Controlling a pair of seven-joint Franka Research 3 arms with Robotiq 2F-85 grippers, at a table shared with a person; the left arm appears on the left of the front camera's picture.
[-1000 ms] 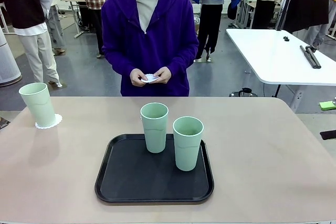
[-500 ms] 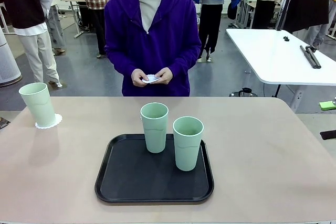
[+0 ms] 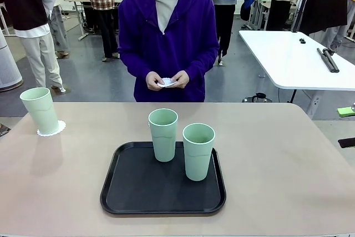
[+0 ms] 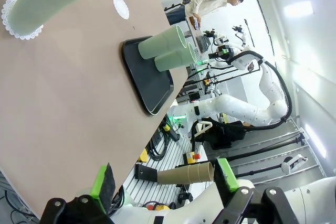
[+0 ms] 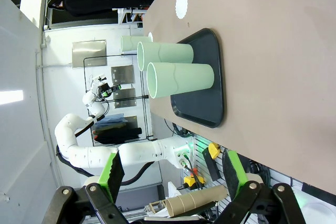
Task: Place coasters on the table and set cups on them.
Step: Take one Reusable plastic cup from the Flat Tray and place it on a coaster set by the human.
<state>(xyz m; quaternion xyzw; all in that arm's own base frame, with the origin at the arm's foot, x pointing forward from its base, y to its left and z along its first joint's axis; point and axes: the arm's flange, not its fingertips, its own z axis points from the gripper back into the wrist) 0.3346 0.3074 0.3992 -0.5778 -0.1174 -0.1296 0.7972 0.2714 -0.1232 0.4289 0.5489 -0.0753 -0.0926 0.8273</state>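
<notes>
Currently idle on the near side: left gripper point(image 4: 165, 179) and right gripper point(image 5: 173, 174) spread wide, empty. Two upright cups point(image 3: 163, 134) on tray point(image 3: 127, 192) mid-table, straight ahead, right-hand one likely nearer right arm. Third cup point(image 3: 40, 109) far left on coaster point(image 3: 51, 129). Next coaster point(image 3: 168, 82) pinched in person's hands point(image 3: 180, 77) beyond far edge, shifted slightly right versus a second ago.

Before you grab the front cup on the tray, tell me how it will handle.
The cup is tall with a narrower base, so a push near the rim would likely tip it. It looks empty, so probably light.
</notes>
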